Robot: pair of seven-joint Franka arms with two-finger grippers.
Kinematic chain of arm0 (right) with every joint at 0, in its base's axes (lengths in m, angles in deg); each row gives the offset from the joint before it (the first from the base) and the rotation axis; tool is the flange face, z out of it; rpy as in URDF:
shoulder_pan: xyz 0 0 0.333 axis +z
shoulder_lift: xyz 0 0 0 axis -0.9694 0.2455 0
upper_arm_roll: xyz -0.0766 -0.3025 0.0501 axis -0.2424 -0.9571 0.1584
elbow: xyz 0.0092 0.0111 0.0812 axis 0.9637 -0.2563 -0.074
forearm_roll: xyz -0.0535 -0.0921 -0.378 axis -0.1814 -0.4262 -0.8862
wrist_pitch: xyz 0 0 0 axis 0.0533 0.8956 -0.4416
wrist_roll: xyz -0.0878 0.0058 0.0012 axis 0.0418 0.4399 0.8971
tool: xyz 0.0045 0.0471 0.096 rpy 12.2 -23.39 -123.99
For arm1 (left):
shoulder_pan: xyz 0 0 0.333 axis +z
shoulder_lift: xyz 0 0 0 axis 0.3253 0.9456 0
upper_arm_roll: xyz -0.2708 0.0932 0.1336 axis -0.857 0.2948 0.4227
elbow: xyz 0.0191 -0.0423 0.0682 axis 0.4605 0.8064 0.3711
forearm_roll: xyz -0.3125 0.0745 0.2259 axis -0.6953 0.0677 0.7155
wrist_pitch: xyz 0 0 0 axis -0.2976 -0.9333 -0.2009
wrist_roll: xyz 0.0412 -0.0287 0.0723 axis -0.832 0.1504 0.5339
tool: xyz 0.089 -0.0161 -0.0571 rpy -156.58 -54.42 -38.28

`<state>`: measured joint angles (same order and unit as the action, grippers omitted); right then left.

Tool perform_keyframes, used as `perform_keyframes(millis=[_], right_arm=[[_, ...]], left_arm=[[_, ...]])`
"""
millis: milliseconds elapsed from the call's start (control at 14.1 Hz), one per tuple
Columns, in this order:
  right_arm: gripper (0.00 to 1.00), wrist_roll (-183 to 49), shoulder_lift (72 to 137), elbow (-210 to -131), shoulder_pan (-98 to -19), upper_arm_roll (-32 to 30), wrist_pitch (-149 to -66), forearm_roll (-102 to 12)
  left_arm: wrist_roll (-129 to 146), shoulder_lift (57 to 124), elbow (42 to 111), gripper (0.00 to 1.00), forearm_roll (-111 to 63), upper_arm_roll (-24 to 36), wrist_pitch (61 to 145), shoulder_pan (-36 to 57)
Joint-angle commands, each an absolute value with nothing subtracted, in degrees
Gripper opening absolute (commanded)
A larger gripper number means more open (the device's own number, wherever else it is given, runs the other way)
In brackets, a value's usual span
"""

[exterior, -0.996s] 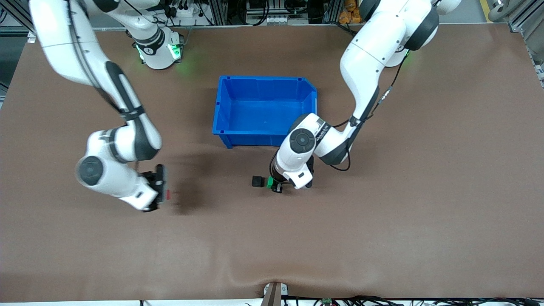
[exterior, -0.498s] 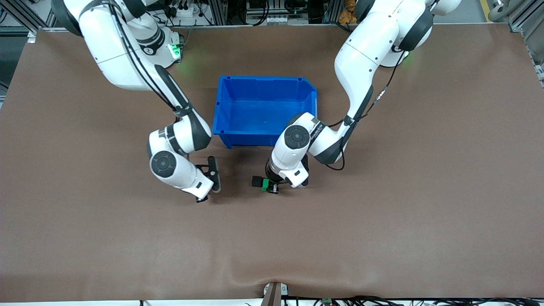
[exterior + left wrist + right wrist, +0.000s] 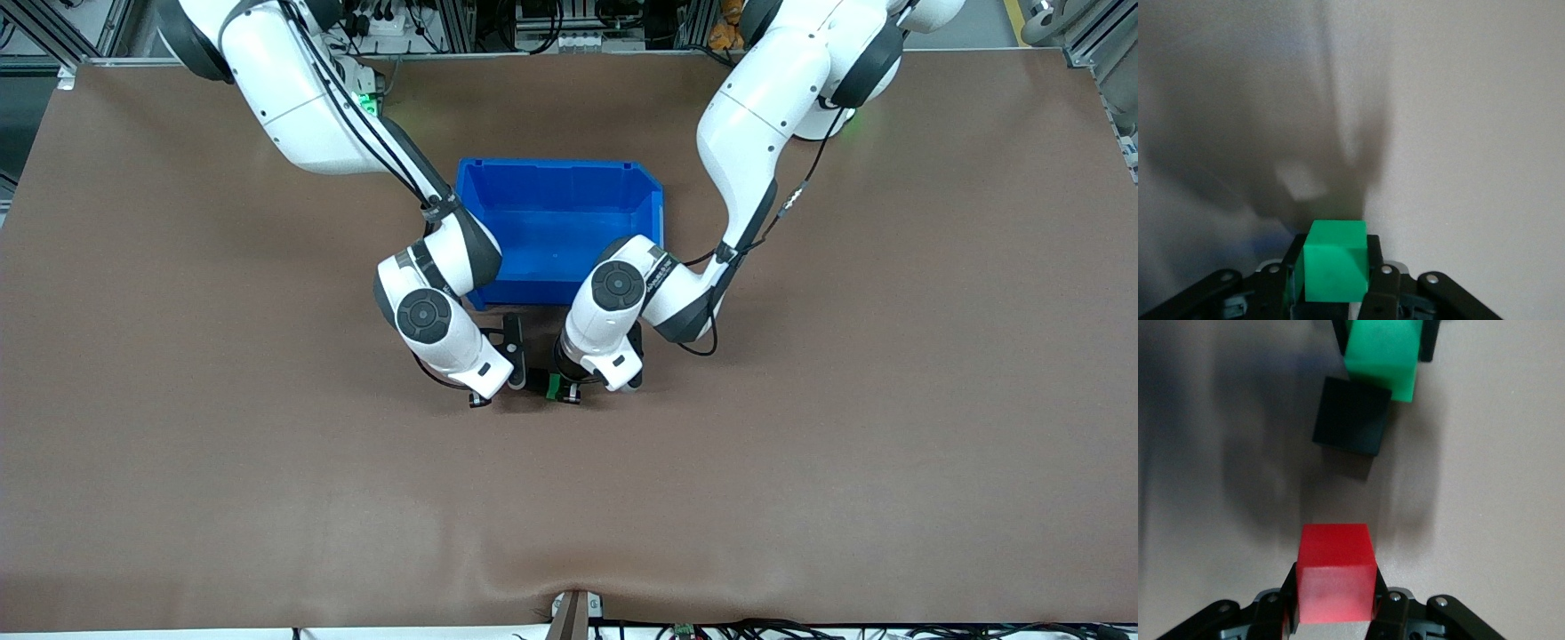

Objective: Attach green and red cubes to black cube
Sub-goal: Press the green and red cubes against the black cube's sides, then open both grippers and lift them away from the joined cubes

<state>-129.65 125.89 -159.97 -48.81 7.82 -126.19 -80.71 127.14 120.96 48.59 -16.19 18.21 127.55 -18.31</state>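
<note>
- I see the left hand (image 3: 564,391) low over the table (image 3: 800,462), just nearer the front camera than the blue bin (image 3: 556,229); its fingers (image 3: 1383,283) pinch the green cube (image 3: 1335,268).
- In the right wrist view, the green cube (image 3: 1382,357) touches one edge of the black cube (image 3: 1352,416), which lies on the table between the two hands.
- The right hand (image 3: 498,391) is low over the table, beside the black cube toward the right arm's end; its fingers (image 3: 1395,607) pinch the red cube (image 3: 1336,572).
- The red cube is near the black cube but apart from it, with bare table between.
- In the front view, I can barely make out the black cube in shadow.
</note>
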Motion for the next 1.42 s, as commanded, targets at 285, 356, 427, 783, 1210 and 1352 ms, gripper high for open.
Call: perform_keyframes(millis=[285, 356, 427, 783, 1210, 1352], right_arm=[[0.0, -119.82, 130.89, -152.1, -47.31, 7.64, -119.38, -85.5], [0.0, -119.55, 131.33, -151.4, -47.22, 7.64, -119.37, -85.5], [0.0, -118.33, 131.59, -151.13, -47.22, 7.64, -119.37, -85.41], [0.0, -116.22, 132.47, -149.9, -46.87, 7.9, -119.54, -85.15], [0.0, -112.18, 133.09, -149.81, -45.29, 8.08, -119.98, -85.06], [0.0, -110.6, 133.27, -149.81, -44.24, 8.08, -120.07, -85.15]], left_arm=[[126.59, 120.8, 47.52, 0.0, -15.12, 19.25, 116.9, -19.34], [126.5, 120.72, 47.52, 0.0, -15.12, 19.25, 116.02, -19.34], [126.5, 120.63, 47.52, 0.0, -15.12, 19.25, 115.75, -19.34], [126.41, 119.49, 47.52, 0.94, -15.12, 19.08, 115.75, -18.55], [119.92, 115.01, 47.52, 1.0, -15.64, 18.2, 111.1, -15.13], [114.75, 112.12, 47.61, 1.0, -15.73, 18.2, 107.94, -13.2]])
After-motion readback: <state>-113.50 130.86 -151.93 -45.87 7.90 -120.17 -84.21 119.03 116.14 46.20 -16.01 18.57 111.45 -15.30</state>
